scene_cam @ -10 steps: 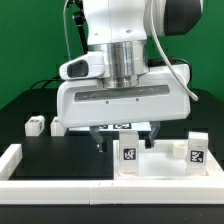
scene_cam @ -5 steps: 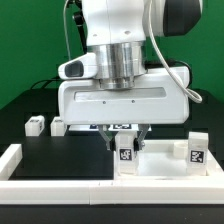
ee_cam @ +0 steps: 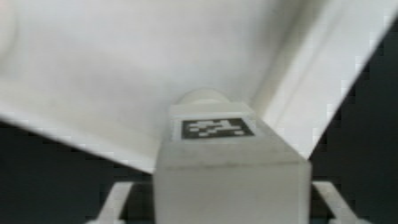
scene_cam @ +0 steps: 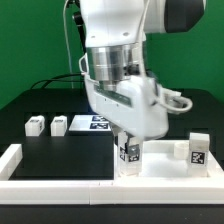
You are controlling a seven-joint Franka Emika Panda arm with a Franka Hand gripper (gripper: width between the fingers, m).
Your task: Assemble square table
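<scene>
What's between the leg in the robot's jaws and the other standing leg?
The white tabletop stretches between the held leg and the other leg; the exterior view shows it.

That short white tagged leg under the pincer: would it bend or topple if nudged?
The white leg looks like rigid moulded plastic, so it probably won't bend. Short and chunky, it's likely light and slow to tip. Its smooth faces might slip slightly in the pincer.
</scene>
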